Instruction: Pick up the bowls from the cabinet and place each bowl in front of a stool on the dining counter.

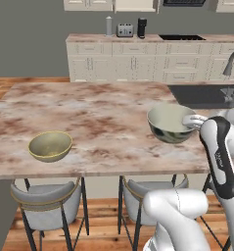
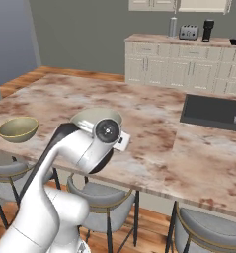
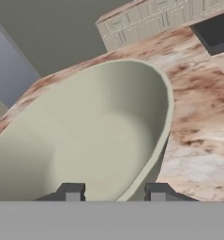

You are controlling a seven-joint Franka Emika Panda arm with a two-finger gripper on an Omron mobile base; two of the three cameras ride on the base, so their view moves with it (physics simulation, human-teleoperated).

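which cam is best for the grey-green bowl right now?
Left base view: the grey-green bowl shows whole, dark outside and cream inside, tilted, over the dining counter with the hand at its rim. The hand view gives only its close-up cream interior, the rim between the fingertips. In the right base view the arm hides most of it.

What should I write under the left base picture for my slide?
Gripper at the grey-green bowl's rim above the counter; yellow bowl sits before a stool.

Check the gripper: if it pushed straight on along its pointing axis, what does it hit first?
Most likely the dark grey-green bowl: the gripper has one fingertip inside the cream interior and one outside, straddling the wall. Beyond it lies the dining counter; depth is unclear.
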